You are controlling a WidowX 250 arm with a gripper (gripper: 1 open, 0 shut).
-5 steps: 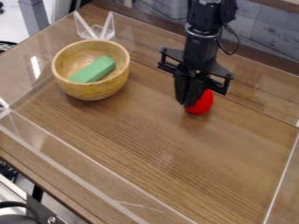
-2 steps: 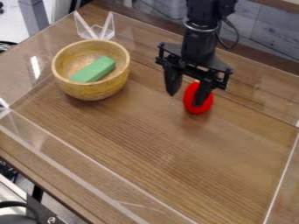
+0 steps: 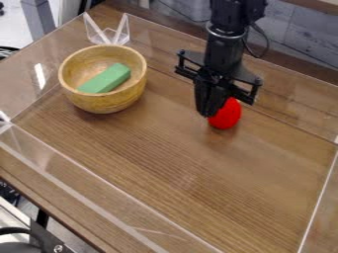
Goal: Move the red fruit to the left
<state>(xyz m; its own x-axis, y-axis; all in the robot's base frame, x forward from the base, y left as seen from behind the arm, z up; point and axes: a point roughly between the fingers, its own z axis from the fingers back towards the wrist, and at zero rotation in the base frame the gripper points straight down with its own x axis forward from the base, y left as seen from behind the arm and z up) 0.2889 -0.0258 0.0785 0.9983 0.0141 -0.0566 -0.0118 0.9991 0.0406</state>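
Red fruit (image 3: 228, 116) on bench (image 3: 185, 188), right of centre, well apart from bowl (image 3: 103, 79) holding green block (image 3: 103, 78). Hand (image 3: 219, 107) pointing down, fingers narrowed about fruit's upper left; firm grip not confirmable. Probably light, smooth, rounded, prone to squirting out: best pinched across widest middle.

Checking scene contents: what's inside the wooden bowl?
The wooden bowl holds one green rectangular block, lying tilted against the inner wall. Nothing else shows inside; the bowl floor under the block is covered.
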